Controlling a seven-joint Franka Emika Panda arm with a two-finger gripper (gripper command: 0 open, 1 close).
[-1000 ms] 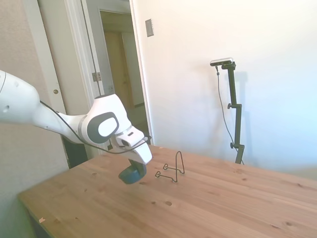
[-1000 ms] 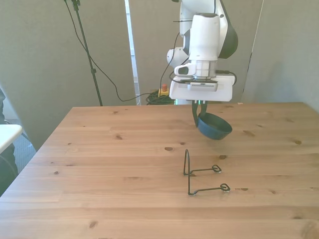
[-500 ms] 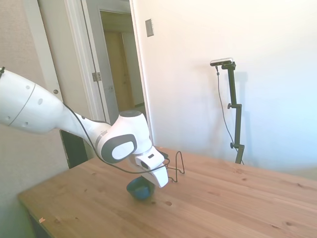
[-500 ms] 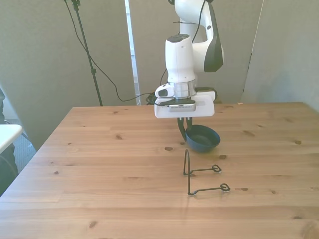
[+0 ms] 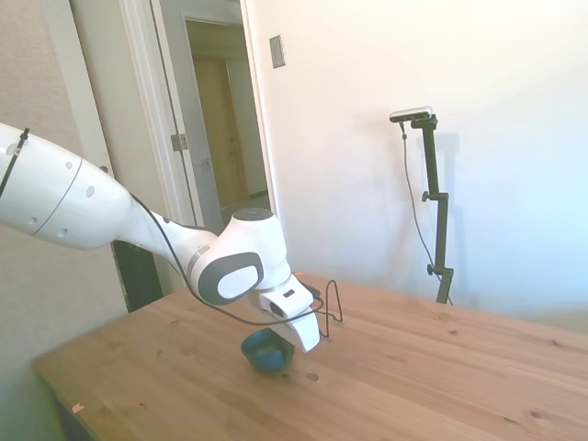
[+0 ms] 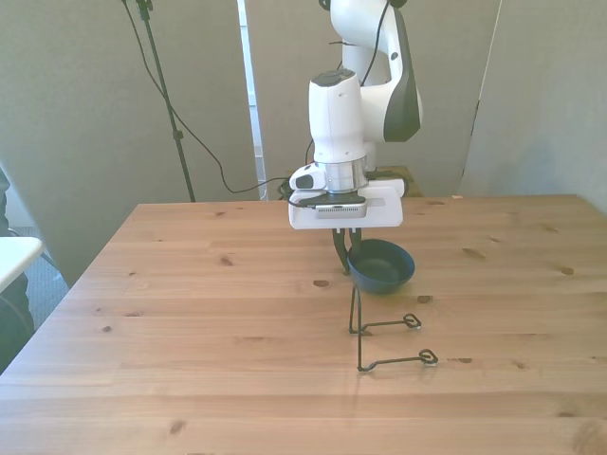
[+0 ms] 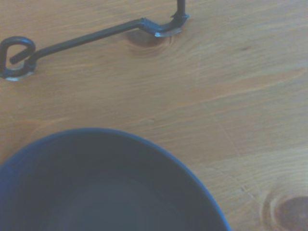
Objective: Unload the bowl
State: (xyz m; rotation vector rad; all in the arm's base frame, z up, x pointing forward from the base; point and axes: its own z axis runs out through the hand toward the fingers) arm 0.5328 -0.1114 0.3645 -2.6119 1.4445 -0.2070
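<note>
The gripper (image 6: 345,252) is clamped on the rim of the bowl (image 6: 381,265) — low over the table (image 6: 190,313), just behind the wire rack (image 6: 384,336). The bowl looks rigid, light and smooth, so the rim pinch suits it. It is empty, and so is the rack.

Bright, even daylight; the wrist view is soft.
The white wall (image 5: 478,138) behind the arm in the side view is nearly washed out. Below the gripper (image 6: 343,258), the bowl (image 7: 101,187) shows low in the wrist picture dark and blurred, and the wire rack (image 7: 91,36) beyond it is only slightly sharper.
</note>
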